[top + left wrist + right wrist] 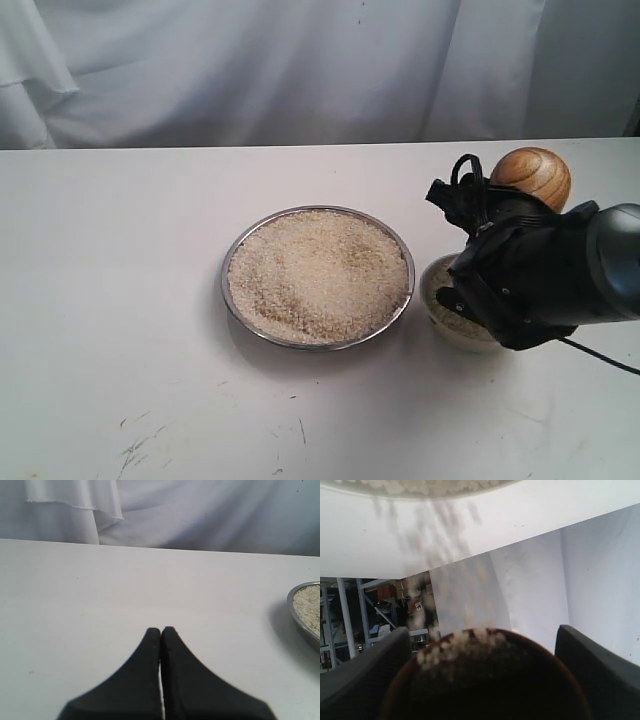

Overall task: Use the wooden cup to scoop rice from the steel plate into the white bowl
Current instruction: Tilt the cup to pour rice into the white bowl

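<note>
Exterior cam sits out front of the table (120,300), a bit above, angled down toward the white curtain (250,70). Left wrist cam's low over the tabletop facing that same curtain, sharing just an edge of the steel plate (290,605). Right wrist cam's flipped over, tight against the wooden cup (485,690).

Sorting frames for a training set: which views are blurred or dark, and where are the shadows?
Right wrist view: the rice pouring from the wooden cup smears into streaks; the cup itself is dark and out of focus. Exterior view: even light, soft shadow beside the steel plate. Left wrist view: the shut left gripper looks soft, the table clearer.
</note>
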Robot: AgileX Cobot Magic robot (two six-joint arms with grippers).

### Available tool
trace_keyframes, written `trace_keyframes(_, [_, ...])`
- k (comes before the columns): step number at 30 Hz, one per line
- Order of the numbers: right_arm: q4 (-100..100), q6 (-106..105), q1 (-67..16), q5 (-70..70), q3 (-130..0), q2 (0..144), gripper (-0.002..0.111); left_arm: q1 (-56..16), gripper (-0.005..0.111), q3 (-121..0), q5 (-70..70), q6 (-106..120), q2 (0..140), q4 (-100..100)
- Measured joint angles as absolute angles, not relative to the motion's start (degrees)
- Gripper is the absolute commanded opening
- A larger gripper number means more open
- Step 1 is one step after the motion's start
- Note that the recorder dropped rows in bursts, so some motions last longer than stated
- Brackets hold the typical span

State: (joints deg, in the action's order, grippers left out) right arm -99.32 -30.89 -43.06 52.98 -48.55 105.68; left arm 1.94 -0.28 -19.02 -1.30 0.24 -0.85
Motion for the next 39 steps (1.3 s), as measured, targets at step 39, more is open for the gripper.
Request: trace_keyframes(39, [-99.3,-35.9,-47.0,58.6,-46.4,105.7,0.0,1.9,0.0,-0.3,-19.0,-1.3,0.2,-0.9])
